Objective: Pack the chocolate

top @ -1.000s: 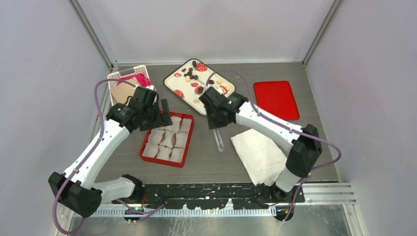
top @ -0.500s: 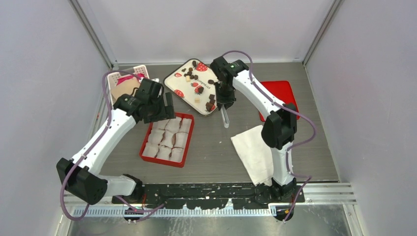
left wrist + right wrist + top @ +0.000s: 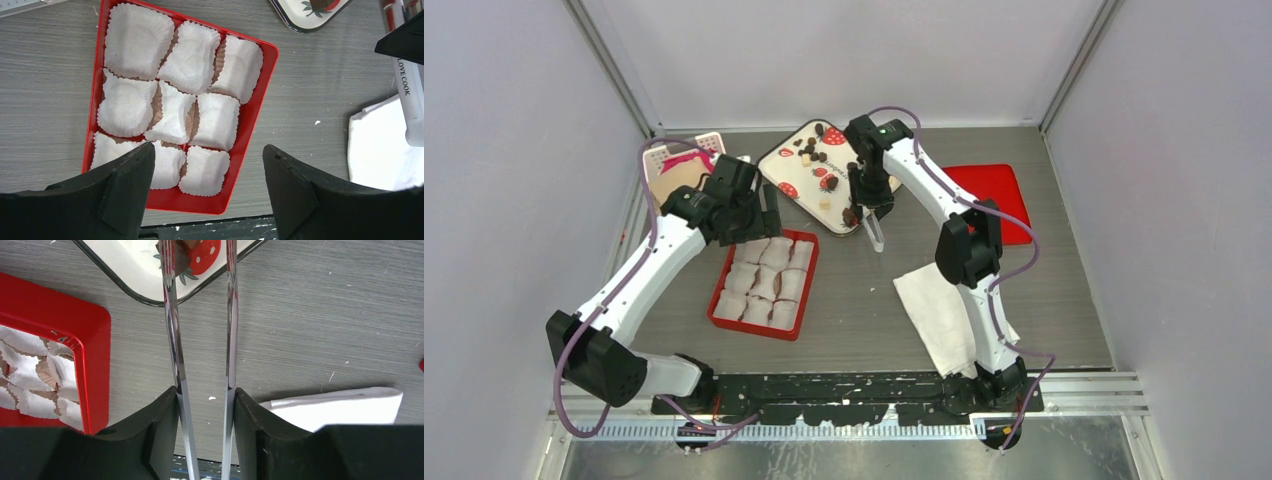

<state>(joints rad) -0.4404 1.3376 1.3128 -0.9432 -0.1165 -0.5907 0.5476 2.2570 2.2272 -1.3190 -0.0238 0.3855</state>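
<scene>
Grey table (image 3: 854, 300), seemingly wood-grained, pale walls (image 3: 854, 60), chocolate pieces (image 3: 812, 150)

The right gripper (image 3: 865, 200) holds tongs (image 3: 876, 236) at the near edge of the tray (image 3: 784, 163), on which chocolate (image 3: 812, 150) lies scattered. The left gripper (image 3: 752, 218) hovers over the far end of the red box (image 3: 759, 327) of paper cups (image 3: 762, 283). A napkin (image 3: 944, 310) lies on the bench (image 3: 854, 300).

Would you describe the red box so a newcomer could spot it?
On the grey table, look left of centre, nearer than the strawberry tray. The red box there is filled with white paper cups, unlike the bare red lid on the right.
</scene>
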